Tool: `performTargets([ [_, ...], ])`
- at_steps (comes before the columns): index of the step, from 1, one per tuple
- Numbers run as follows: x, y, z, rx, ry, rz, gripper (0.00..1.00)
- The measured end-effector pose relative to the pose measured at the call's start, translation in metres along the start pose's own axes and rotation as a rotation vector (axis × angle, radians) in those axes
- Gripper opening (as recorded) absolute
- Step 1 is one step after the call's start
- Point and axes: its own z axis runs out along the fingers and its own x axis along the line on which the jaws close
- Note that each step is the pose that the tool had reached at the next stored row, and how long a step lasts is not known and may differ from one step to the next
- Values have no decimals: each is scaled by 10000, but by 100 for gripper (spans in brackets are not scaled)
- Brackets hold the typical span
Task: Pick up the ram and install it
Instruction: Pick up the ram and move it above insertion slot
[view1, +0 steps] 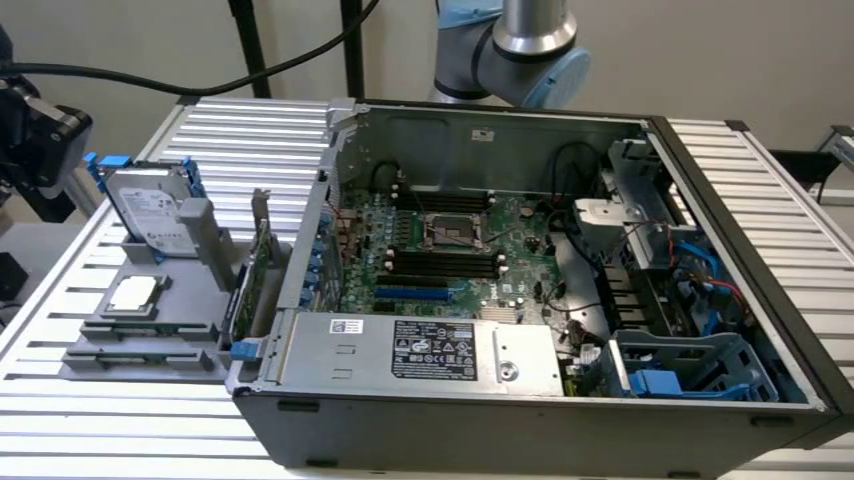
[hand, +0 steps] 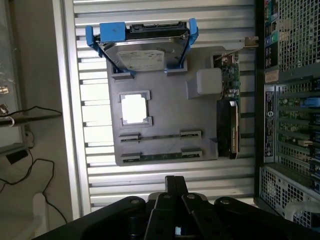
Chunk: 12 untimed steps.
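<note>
The ram (hand: 160, 157) is a thin green stick standing on edge in the outermost slot of the grey holder tray (hand: 170, 117), the slot farthest from the hard drive. In the exterior view the tray (view1: 200, 310) lies left of the open computer case (view1: 534, 410), and the ram (view1: 134, 357) shows as a dark line in the tray's nearest slot. My gripper (hand: 175, 187) hangs well above the slatted table just off the tray's ram end, its black fingers (hand: 169, 186) shut together with nothing between them. Black memory slots (view1: 441, 262) run across the motherboard inside the case.
On the tray stand a silver hard drive in a blue frame (hand: 142, 50), a square processor chip (hand: 134, 108) and a taller green card with a metal bracket (hand: 231, 100). A black device with a cable (view1: 30, 130) sits at the exterior view's left. The arm's base (view1: 534, 50) rises behind the case.
</note>
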Motion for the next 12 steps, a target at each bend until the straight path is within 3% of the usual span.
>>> performTargets([
  [12,1,1,12,-50,-33,-2183,11],
])
